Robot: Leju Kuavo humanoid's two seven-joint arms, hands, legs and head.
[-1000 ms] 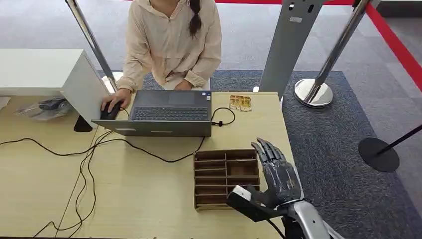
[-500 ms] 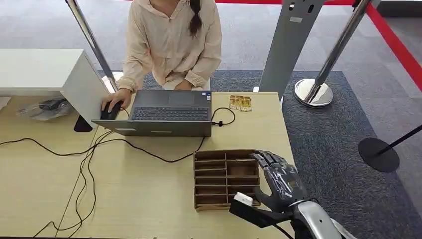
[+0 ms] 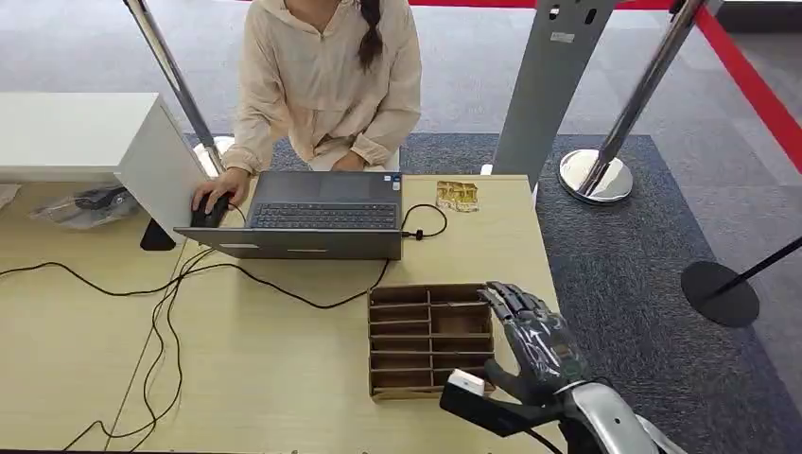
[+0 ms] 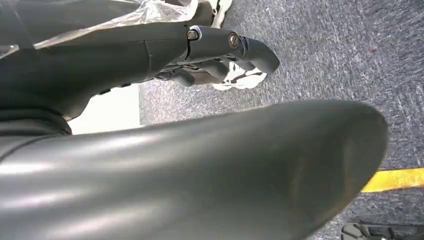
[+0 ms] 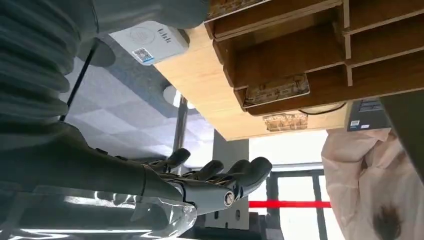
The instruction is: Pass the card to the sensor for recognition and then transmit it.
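Evidently it's reaching: the right hand (image 3: 534, 342), fingers spread and empty, hovers lower right over the card tray (image 3: 430, 340); next, pinch a card (image 5: 276, 90).

Bright even daylight, wrist foregrounds blurred

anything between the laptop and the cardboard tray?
A black cable crosses the bare tabletop between the laptop and the tray, head view.
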